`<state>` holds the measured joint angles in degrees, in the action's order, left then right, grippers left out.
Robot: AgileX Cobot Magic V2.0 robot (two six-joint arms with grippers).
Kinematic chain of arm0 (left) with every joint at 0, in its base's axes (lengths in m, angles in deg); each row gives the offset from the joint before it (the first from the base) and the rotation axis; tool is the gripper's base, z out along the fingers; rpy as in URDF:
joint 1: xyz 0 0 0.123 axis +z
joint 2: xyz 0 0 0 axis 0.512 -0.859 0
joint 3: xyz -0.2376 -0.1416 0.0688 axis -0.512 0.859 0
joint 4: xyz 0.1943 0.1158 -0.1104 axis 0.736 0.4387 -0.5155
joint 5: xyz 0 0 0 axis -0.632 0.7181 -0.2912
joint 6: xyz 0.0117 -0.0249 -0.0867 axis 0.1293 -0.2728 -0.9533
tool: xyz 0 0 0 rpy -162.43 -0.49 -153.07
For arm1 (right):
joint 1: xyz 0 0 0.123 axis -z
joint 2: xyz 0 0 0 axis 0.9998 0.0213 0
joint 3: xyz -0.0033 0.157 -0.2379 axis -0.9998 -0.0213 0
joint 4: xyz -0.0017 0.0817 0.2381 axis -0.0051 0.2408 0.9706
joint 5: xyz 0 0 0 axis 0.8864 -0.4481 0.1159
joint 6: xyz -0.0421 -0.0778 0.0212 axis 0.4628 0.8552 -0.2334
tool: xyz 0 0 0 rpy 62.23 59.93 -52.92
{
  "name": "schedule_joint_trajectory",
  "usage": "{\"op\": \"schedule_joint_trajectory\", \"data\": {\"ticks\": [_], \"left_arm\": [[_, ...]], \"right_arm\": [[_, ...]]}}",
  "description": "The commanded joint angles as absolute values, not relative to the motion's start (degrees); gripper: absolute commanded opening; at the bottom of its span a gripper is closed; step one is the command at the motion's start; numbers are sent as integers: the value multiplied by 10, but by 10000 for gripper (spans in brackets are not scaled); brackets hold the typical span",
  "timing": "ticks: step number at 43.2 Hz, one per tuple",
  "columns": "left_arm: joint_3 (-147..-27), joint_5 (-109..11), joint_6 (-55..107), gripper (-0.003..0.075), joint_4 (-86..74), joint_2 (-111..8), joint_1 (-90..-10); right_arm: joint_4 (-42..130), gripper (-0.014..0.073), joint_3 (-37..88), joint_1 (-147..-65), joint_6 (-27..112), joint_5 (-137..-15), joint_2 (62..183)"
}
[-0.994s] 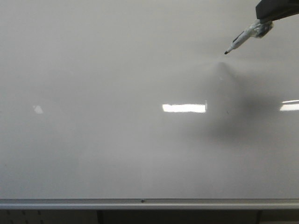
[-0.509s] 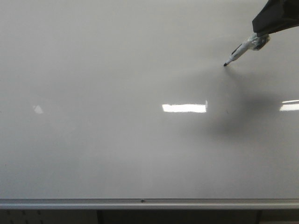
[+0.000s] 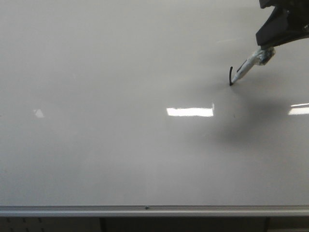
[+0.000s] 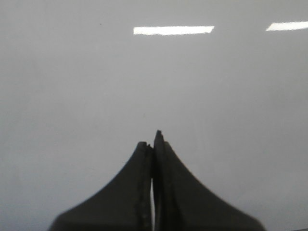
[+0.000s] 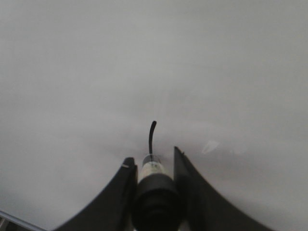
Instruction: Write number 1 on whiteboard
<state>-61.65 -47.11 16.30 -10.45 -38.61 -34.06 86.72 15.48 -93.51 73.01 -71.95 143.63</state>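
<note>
My right gripper (image 5: 153,166) pinches a marker (image 3: 245,68), its tip touching the whiteboard (image 3: 120,145) at the near end of the number 1 (image 3: 231,76). My left gripper (image 4: 153,144) is pressed together, holding nothing.

Place: looks like a lab or office test bench; nothing shows which
Main surface: glossy white-grey whiteboard (image 3: 120,145) filling the front view
Edge: silver aluminium frame rail (image 3: 154,210) along its lower side
Lighting: rectangular reflections (image 3: 190,111) of ceiling lamps on the board
Below the rail: dark fittings, too dim to identify
</note>
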Motion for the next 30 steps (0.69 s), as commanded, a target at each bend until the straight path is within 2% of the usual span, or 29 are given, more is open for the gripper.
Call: {"op": "schedule_joint_trajectory", "data": {"ticks": [1, 15, 24, 30], "left_arm": [[-633, -510, 158, -20, -114, -384, -339], [-633, -510, 158, -20, -114, -384, -339], [-633, -510, 158, -20, -114, -384, -339], [-633, -510, 158, -20, -114, -384, -339]], "right_arm": [[868, -61, 173, -936, 735, -730, 1437], [868, -61, 154, -936, 735, -702, 1453], [868, -61, 156, -936, 728, -644, 1355], [867, -61, 186, -936, 697, -551, 1297]]}}
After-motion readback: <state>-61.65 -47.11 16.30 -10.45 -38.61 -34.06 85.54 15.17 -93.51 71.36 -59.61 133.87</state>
